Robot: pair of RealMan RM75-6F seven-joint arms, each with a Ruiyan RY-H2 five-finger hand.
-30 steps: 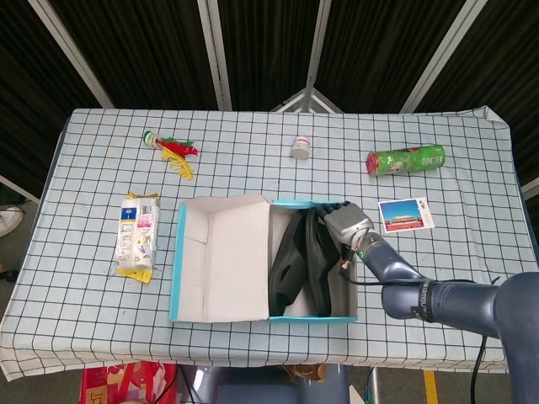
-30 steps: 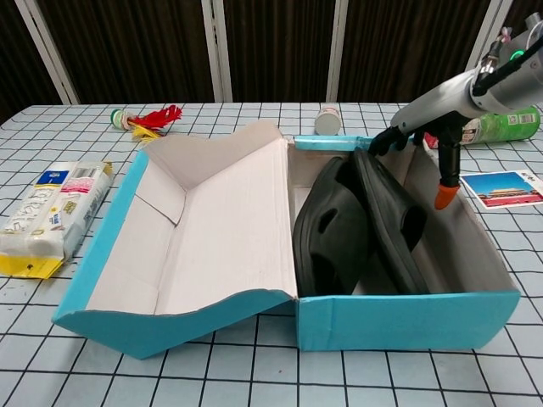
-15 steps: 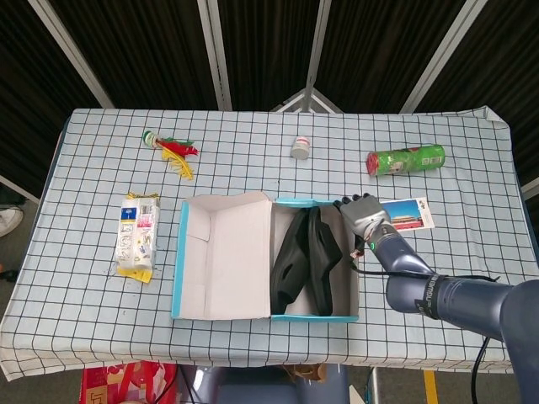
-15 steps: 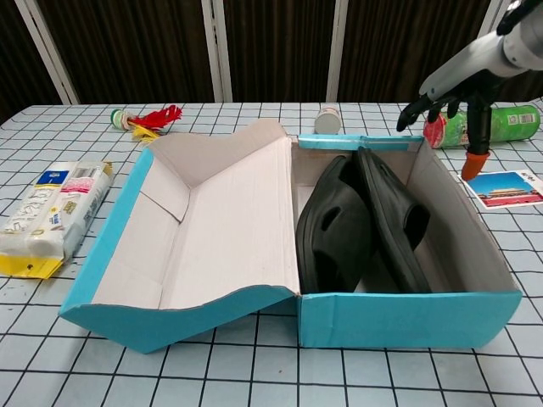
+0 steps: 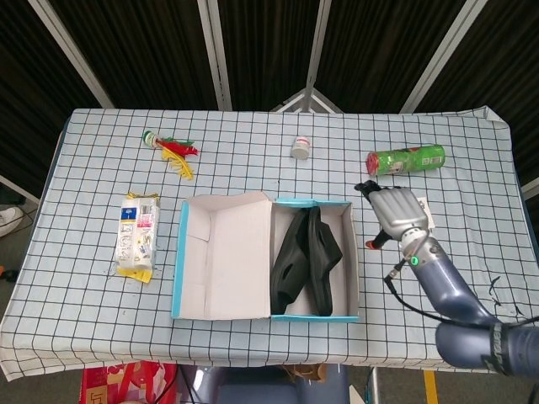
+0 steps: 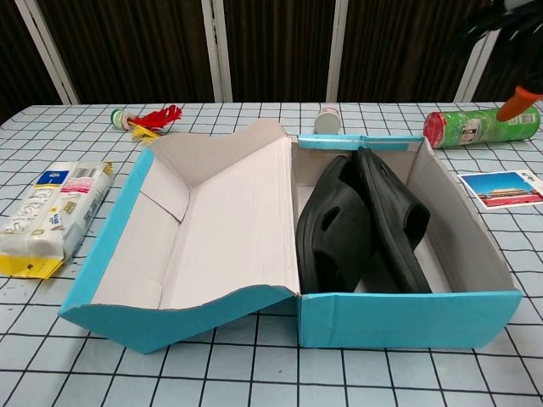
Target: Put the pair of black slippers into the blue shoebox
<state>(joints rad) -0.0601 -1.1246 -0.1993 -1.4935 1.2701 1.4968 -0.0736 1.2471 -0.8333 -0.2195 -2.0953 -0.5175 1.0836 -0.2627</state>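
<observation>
The blue shoebox [image 5: 313, 317] [image 6: 407, 318] lies open mid-table, its white-lined lid [image 5: 221, 257] [image 6: 212, 237] folded out to the left. Both black slippers [image 5: 305, 257] [image 6: 361, 225] stand on edge inside it, leaning together. My right hand [image 5: 397, 211] hovers in the air to the right of the box, above the postcard, empty with fingers apart. In the chest view only its dark fingers [image 6: 509, 13] and an orange tip show at the top right corner. The left hand appears in neither view.
A postcard [image 5: 421, 212] [image 6: 502, 188] lies right of the box, with a green can [image 5: 405, 160] [image 6: 482, 127] lying beyond it. A small white jar [image 5: 301, 148] [image 6: 327, 120] stands behind the box. A snack pack [image 5: 137, 234] [image 6: 51, 216] and a red-yellow toy [image 5: 171, 149] [image 6: 146, 119] lie at the left.
My right hand has let go of the slippers, pulled out of the box and risen to the right. The slippers stay inside; the box has settled slightly.
</observation>
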